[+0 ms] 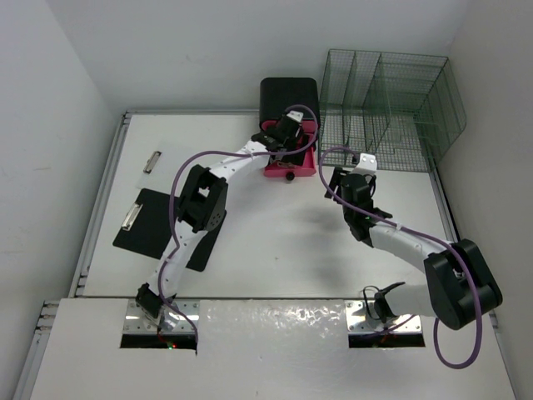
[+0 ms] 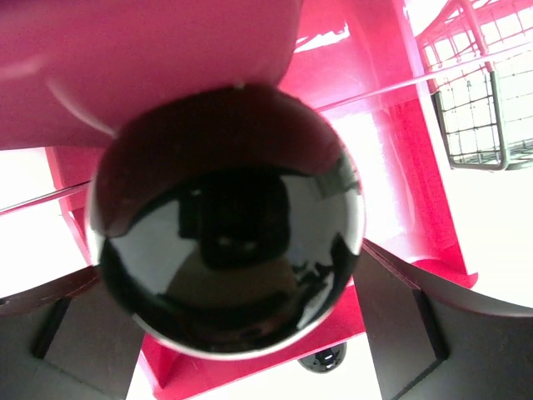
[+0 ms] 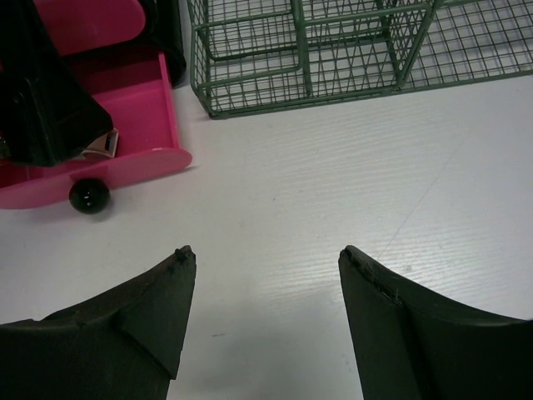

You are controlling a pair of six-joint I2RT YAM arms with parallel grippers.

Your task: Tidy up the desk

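Observation:
The white desk (image 1: 275, 250) carries a black-and-pink drawer unit (image 1: 289, 104) at the back middle. My left gripper (image 1: 286, 133) is at the unit's front. In the left wrist view its fingers (image 2: 408, 321) flank a glossy black drawer knob (image 2: 225, 225) on both sides, and my left gripper (image 2: 230, 260) is open around it. A lower pink drawer (image 3: 133, 125) stands pulled out, with its own black knob (image 3: 89, 197) at the front. My right gripper (image 3: 266, 250) is open and empty above bare desk (image 3: 350, 183), right of the unit, and shows in the top view (image 1: 336, 177).
A green wire rack (image 1: 391, 100) stands at the back right, close to the drawer unit (image 3: 333, 50). A black clipboard (image 1: 158, 225) lies at the left. A small silver clip (image 1: 151, 161) lies behind it. Metal rails run along the desk's edges.

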